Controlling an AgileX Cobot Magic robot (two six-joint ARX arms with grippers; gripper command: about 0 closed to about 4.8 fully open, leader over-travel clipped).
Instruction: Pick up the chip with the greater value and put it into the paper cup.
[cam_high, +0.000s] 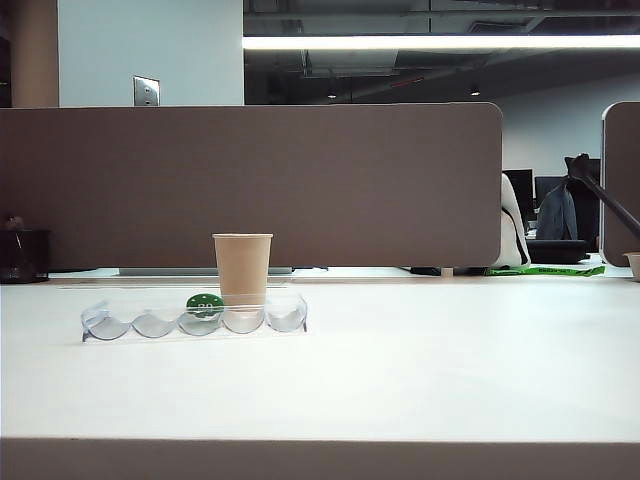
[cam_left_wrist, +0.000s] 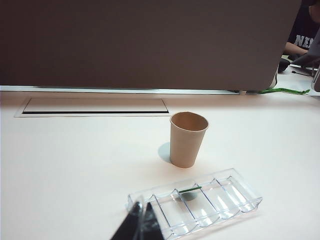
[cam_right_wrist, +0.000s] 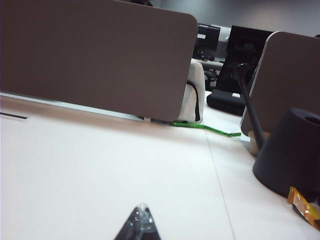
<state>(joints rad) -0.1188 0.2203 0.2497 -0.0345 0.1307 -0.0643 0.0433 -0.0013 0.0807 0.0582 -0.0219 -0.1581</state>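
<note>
The chip with the greater value is showing nowhere; the paper cup (cam_high: 242, 268) is standing left of the desk's (cam_high: 420, 370) middle, just beyond the left gripper (cam_left_wrist: 140, 224), both it and the distant right gripper (cam_right_wrist: 140, 221) pressing their tips together.

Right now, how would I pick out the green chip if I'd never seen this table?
Start at the tan paper cup standing on the white table before the brown partition. Just in front of it lies a clear wavy plastic tray. The green chip stands on edge in a middle slot, the only coloured thing in the otherwise empty tray.
</note>
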